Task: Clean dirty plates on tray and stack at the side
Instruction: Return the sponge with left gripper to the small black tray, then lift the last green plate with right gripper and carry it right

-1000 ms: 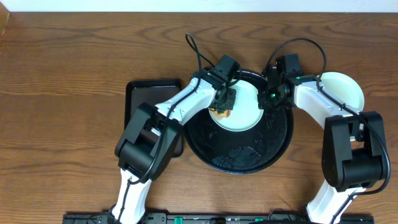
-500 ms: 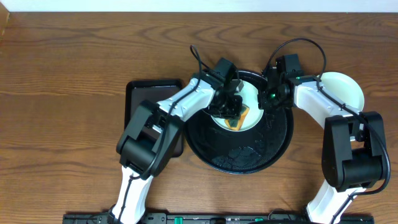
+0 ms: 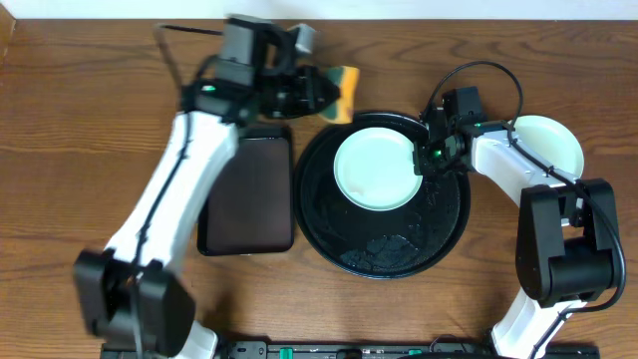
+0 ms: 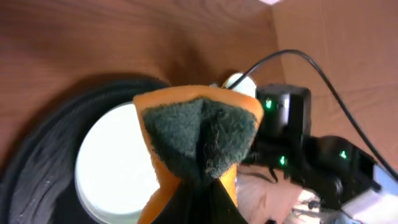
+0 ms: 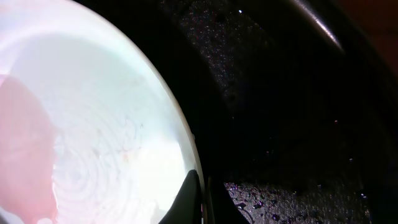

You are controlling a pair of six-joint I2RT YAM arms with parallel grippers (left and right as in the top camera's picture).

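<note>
Left tool (image 3: 331, 90): clamped on orange-green scouring sponge (image 3: 345, 79), held off-tray.
Right tool (image 3: 427, 160): pinches pale mint round plate (image 3: 377, 170), steadying it on round black tray (image 3: 389, 249).

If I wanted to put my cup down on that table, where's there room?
Widest bare wood: the far left, beyond the rectangular tray. A smaller strip lies in front of the round tray. Crowded at the back: left gripper holding a sponge, right gripper pinching the rim of the plate.
</note>
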